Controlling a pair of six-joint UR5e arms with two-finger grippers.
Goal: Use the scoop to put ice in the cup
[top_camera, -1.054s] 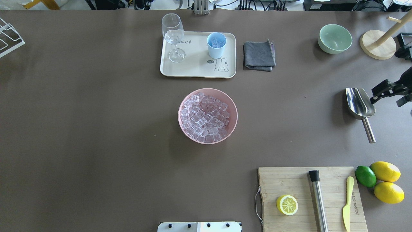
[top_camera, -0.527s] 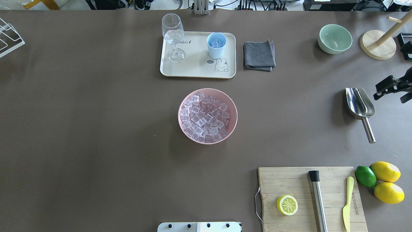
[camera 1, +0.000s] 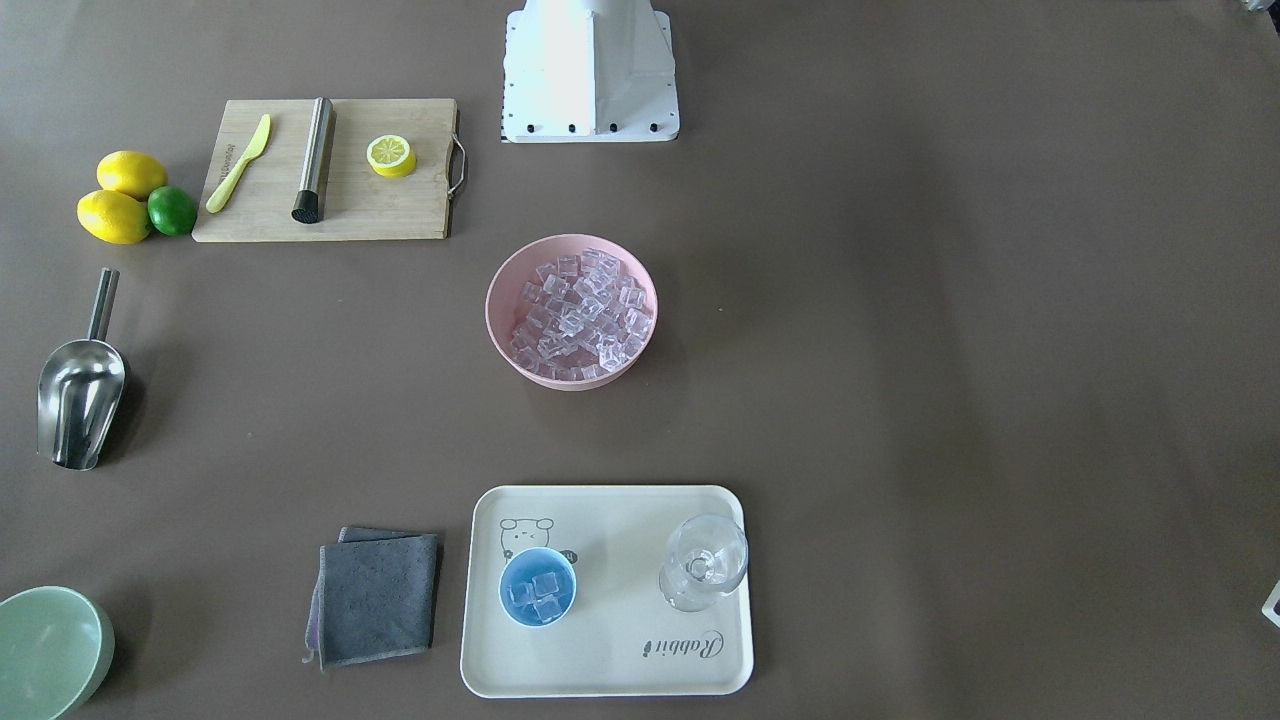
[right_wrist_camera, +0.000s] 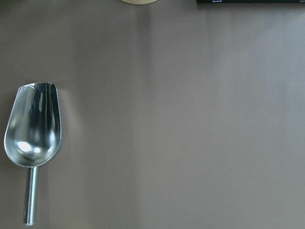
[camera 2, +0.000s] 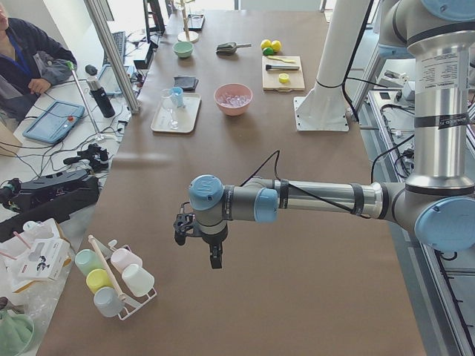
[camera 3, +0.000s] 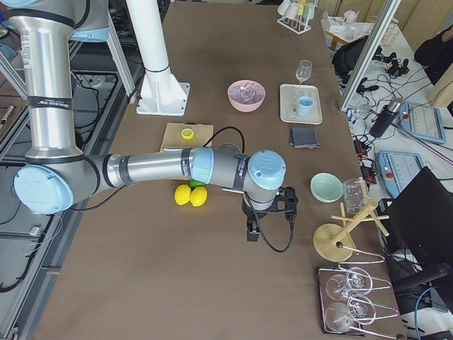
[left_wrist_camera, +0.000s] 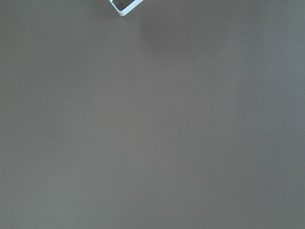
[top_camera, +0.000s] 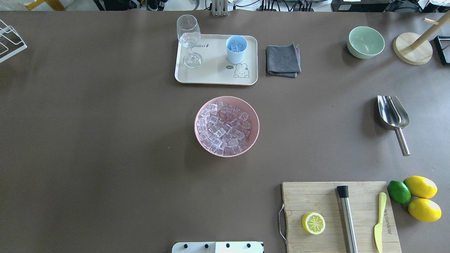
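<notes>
Few cubes in the cup, scoop lying loose

From the side views you cannot tell whether the right gripper (camera 3: pixel 250 231) or the left gripper (camera 2: pixel 215 258) is spread or pressed together. The scoop (top_camera: pixel 393 114) lies on the table's right. Its handle is toward the robot, its trough mouth points away, and its long axis runs near-to-far. Ice (top_camera: pixel 223 126) fills the pink bowl (top_camera: pixel 195 125). Beyond it, the cup (top_camera: pixel 236 49) on the tray (top_camera: pixel 214 75) holds some. You look between scoops, with the right gripper moving away from that handle.

Table (left_wrist_camera: pixel 152 124): plain brown surface, it fills almost the whole view.
White frame corner (left_wrist_camera: pixel 125 6): thin and angular, at the top edge, left of the middle, cut off by the edge.
</notes>
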